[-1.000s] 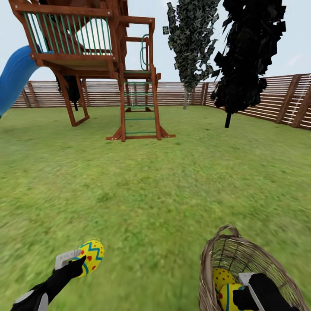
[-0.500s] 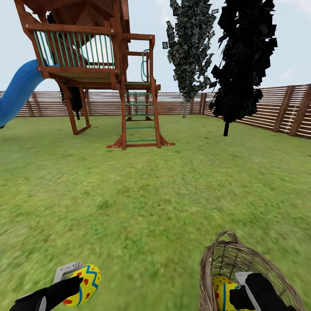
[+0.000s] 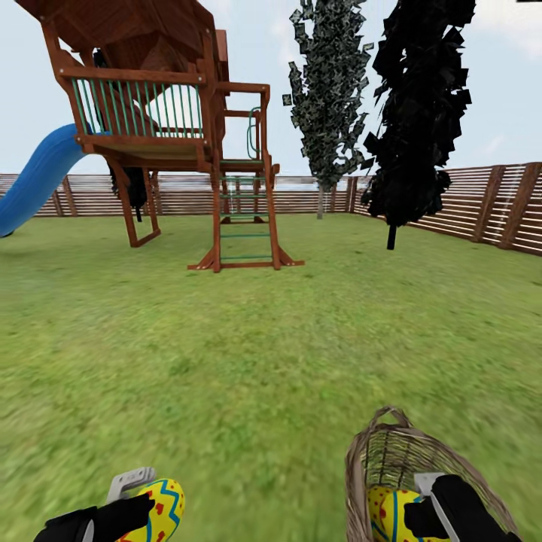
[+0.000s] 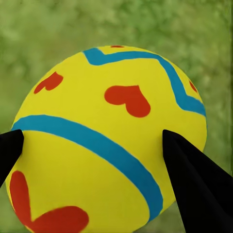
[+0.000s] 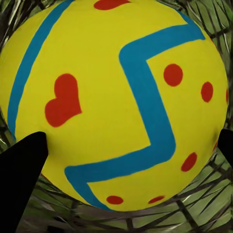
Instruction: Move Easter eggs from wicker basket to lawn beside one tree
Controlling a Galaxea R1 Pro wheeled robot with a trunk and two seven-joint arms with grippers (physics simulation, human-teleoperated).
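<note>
my left gripper (image 3: 143, 503) clamped on one Easter egg (image 4: 109, 141) over the lawn (image 3: 263, 354) | my right gripper (image 3: 421, 512) pinching a second egg (image 5: 116, 104) inside the wicker basket (image 3: 376, 452) | third egg (image 3: 379, 503) half hidden in basket | both arms cut off at frame edge

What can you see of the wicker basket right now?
The wicker basket sits on the lawn at the head view's lower right, cut off by the frame's bottom edge. It is brown open-weave wicker, round, with a small loop handle at the far rim. Inside lie Easter eggs, yellow with red and blue marks; the right gripper reaches into it, its fingers at either side of an egg.
</note>
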